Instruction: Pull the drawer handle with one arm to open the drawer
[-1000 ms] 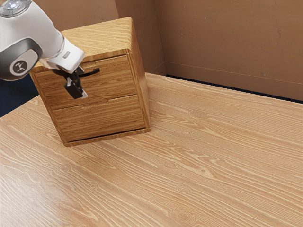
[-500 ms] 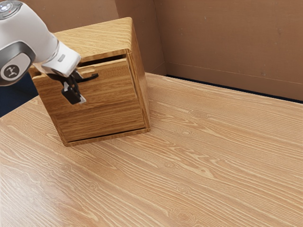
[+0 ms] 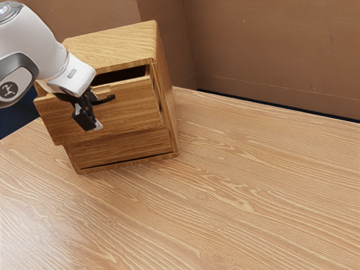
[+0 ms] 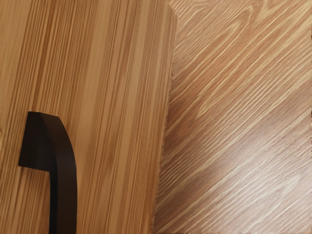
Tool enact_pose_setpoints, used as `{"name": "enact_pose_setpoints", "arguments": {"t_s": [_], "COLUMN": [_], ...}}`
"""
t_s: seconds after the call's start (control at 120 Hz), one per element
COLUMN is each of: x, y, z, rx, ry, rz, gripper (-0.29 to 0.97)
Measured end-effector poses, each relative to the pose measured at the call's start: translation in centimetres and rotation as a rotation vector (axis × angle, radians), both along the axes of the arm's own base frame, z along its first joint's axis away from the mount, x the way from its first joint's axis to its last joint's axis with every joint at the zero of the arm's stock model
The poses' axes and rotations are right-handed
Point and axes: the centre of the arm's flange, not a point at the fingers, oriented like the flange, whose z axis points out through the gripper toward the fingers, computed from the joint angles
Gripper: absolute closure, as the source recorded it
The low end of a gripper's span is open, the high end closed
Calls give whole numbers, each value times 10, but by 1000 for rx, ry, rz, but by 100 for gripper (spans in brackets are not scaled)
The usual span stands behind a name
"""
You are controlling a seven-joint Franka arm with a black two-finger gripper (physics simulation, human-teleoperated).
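Observation:
A wooden cabinet (image 3: 121,42) stands at the exterior view's left on the table. Its top drawer (image 3: 132,107) is slid partway out, leaving a dark gap under the cabinet top. A black handle (image 3: 108,98) runs across the drawer front. My gripper (image 3: 87,108) is shut on the handle's left part, with the white hand just above it. In the wrist view, one curved end of the handle (image 4: 56,165) rests against the drawer front (image 4: 107,87), and the table (image 4: 243,126) lies beyond the drawer's edge.
The lower drawer (image 3: 124,145) sits flush in the cabinet. A brown wall (image 3: 270,45) backs the table, whose wooden top (image 3: 225,197) stretches wide to the exterior view's right and front.
The top drawer has slid out of the cabinet toward the exterior view's left front, and my gripper has moved the same way with the handle in it.

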Motion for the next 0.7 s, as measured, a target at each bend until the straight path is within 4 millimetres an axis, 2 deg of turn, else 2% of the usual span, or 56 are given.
{"name": "enact_pose_setpoints", "arguments": {"t_s": [0.108, 0.392, 0.7], "x": [-1, -26, -42], "y": [-6, -13, -26], "z": [-4, -5, -4], "rx": [-8, -6, -14], "ry": [9, 19, 18], "rz": [-6, 15, 21], "gripper": [1, 1, 1]}}
